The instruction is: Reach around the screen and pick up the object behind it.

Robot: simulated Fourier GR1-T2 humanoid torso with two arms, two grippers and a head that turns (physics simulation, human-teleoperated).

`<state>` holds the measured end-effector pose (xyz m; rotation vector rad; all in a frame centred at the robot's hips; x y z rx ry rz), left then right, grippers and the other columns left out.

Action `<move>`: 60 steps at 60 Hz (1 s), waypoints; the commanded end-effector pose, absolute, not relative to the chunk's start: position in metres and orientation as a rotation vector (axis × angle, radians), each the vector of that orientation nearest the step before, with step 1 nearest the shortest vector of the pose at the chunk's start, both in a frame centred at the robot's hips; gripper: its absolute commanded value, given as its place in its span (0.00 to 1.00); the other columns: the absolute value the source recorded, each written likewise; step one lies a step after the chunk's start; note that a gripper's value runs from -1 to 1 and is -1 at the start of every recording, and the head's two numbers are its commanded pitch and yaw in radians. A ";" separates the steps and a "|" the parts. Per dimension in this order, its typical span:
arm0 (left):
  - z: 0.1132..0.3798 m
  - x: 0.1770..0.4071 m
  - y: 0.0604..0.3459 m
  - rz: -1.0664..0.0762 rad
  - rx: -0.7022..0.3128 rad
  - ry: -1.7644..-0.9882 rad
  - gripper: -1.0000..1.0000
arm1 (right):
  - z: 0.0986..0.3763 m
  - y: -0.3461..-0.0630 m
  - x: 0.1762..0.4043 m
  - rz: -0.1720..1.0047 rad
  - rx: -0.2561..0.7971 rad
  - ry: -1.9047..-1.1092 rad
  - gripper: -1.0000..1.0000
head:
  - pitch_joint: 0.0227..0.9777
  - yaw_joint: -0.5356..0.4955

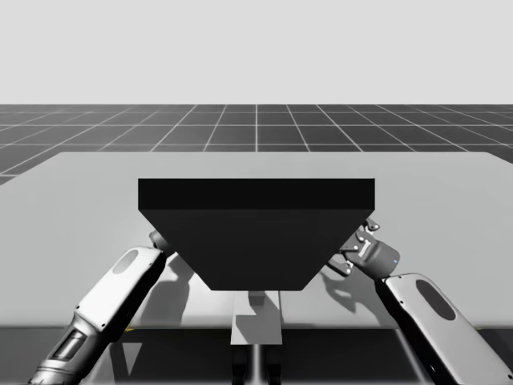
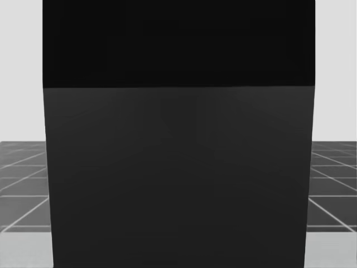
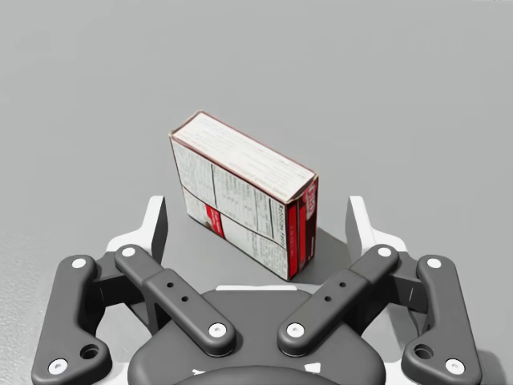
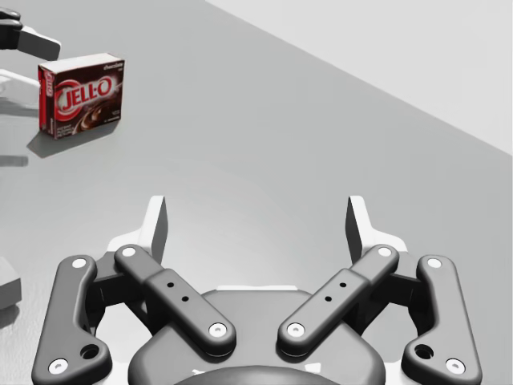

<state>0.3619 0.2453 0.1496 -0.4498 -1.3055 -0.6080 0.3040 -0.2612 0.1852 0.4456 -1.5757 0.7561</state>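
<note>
A small dark red and white box [image 3: 240, 200] stands on its long edge on the grey table, between the spread fingers of my left gripper [image 3: 258, 228], which is open and touches neither side. In the right wrist view the same box [image 4: 80, 95] stands far ahead and off to one side of my open right gripper [image 4: 258, 224], with the left gripper's fingers [image 4: 32, 36] just beyond it. A tall black screen [image 1: 256, 241] hides the box in the high view, and the same screen [image 2: 178, 167] stands close before my head. My right gripper [image 1: 358, 241] sits at the screen's right edge.
My left arm [image 1: 112, 297] runs up to the screen's left edge, its hand hidden behind the panel. The screen rests on a narrow grey stand [image 1: 256, 317] at the table's front edge. Bare table [image 1: 80, 208] spreads on both sides and behind.
</note>
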 end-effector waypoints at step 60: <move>0.132 0.388 0.237 -0.480 -0.346 -1.278 1.00 | 0.180 -0.258 0.299 0.807 0.440 -1.583 0.00 | 0.12 0.51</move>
